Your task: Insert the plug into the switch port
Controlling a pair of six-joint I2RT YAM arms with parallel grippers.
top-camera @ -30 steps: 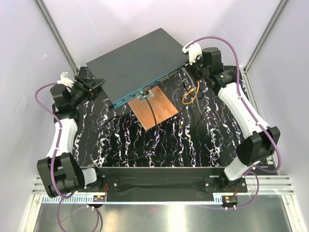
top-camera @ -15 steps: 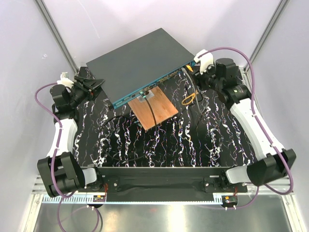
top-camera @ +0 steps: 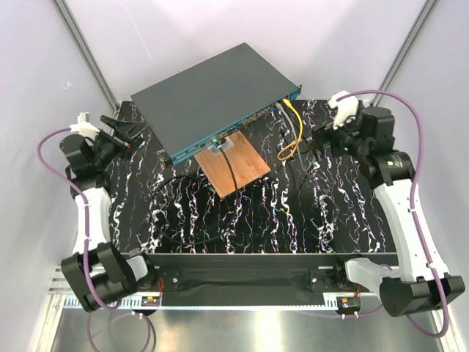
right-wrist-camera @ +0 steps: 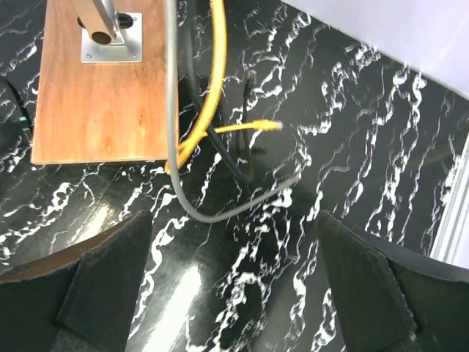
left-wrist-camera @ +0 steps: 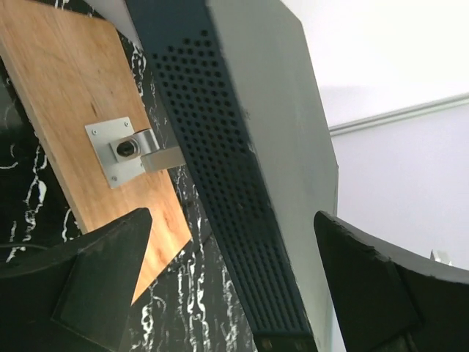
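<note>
The switch (top-camera: 212, 95), a flat dark box with a teal-edged front face, is held up at an angle above the table. A yellow cable (top-camera: 299, 128) runs from that face near its right end down onto the table. Its plug (top-camera: 284, 103) meets the row of ports, too small to judge how deep. My right gripper (top-camera: 316, 141) hangs open to the right of the cable, holding nothing. In the right wrist view the cable's other yellow connector (right-wrist-camera: 270, 126) lies loose. My left gripper (top-camera: 130, 133) stands open beside the switch's left end, whose perforated side (left-wrist-camera: 220, 147) shows between its fingers.
A brown wooden board (top-camera: 234, 167) with a small metal bracket (left-wrist-camera: 121, 150) lies in front of the switch. A grey cable (right-wrist-camera: 172, 110) and black cables (top-camera: 183, 213) trail over the black marbled table (top-camera: 293, 213). White walls and metal posts enclose the space.
My right gripper opened, let go at the switch's right front corner and drew back right, leaving the yellow cable there. My left gripper opened and pulled away left from the switch.
</note>
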